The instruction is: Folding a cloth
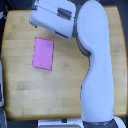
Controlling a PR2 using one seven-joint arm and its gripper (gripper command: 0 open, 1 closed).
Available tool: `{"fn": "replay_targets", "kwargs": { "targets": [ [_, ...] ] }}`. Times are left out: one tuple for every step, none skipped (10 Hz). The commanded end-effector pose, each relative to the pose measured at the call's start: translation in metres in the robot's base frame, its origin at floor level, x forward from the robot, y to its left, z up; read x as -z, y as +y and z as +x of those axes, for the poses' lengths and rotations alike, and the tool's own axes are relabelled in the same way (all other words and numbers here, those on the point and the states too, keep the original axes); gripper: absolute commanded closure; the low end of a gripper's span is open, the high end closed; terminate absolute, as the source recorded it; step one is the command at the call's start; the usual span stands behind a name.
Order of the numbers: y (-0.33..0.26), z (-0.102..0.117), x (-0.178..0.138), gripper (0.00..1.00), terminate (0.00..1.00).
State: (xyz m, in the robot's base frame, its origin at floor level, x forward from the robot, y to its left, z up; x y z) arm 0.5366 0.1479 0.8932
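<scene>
- Pink-magenta cloth (43, 54) lying flat on the wooden desk (30, 95), left of centre in the exterior view, a narrow rectangle slightly tilted.
- White PR2 arm (97, 70) sweeping up the right side from the near edge, bending left across the far part of the desk.
- Boxy white end of the arm up by the far edge, pincer (54, 17) hard to make out there; open or closed, cannot tell.
- Arm's end beyond the cloth's far edge, apart from it, not touching.
</scene>
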Motion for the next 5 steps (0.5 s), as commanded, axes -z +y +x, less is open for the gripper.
{"fn": "replay_targets", "kwargs": {
  "targets": [
    [-0.119,0.001,-0.021,0.0,0.0],
    [-0.133,-0.001,-0.021,0.0,0.0],
    [-0.17,-0.007,-0.022,0.0,0.0],
    [-0.199,-0.011,-0.021,0.0,0.0],
    [-0.22,-0.014,-0.022,0.0,0.0]
  ]
}}
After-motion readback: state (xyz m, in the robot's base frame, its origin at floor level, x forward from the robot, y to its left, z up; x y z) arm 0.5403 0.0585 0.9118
